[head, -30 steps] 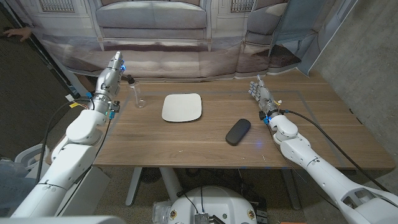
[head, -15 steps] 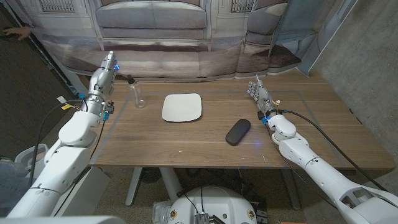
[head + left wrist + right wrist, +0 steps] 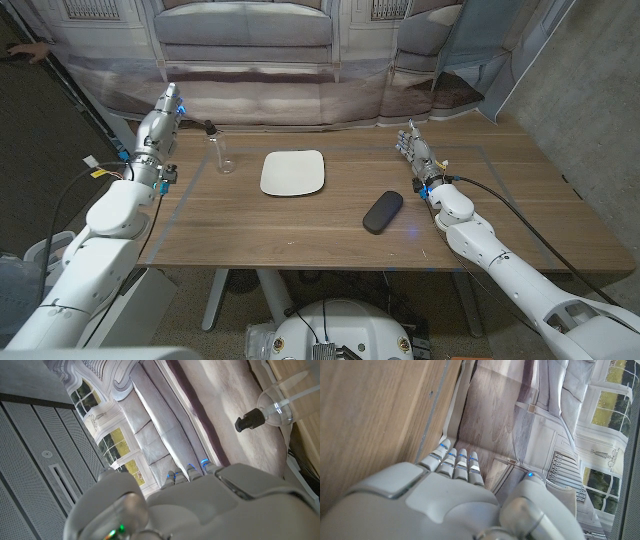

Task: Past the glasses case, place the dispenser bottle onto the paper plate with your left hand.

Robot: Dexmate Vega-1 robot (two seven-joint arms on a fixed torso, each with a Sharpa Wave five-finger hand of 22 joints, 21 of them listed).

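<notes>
The left hand point(image 3: 167, 104) hangs raised over the bench's far left corner, fingers pointing away toward the backdrop, with nothing in it; its fingers are extended, so it is open, not clenched. Over the last second it has drifted outward, away from the dispenser bottle point(image 3: 222, 152): a second ago it sat close beside the pump head, and now a clear gap lies between them. The bottle itself has not moved. I read that as the reach not yet having turned into a grasp; the hand would have to come back in toward the bottle before anything can be lifted.

The bottle stands upright on the bench point(image 3: 300, 225), long axis vertical, clear body below and black pump on top. In the left wrist view the pump's nozzle point(image 3: 248, 420) juts sideways off that axis; in the head view it points toward the left hand's side.

The paper plate point(image 3: 293, 173) lies just to the right of the bottle, near it but apart. The glasses case point(image 3: 382, 212) lies further right and nearer the robot, set at a diagonal.

The right hand point(image 3: 417, 152) waits over the bench's right side with its fingers straight and side by side, holding nothing.
</notes>
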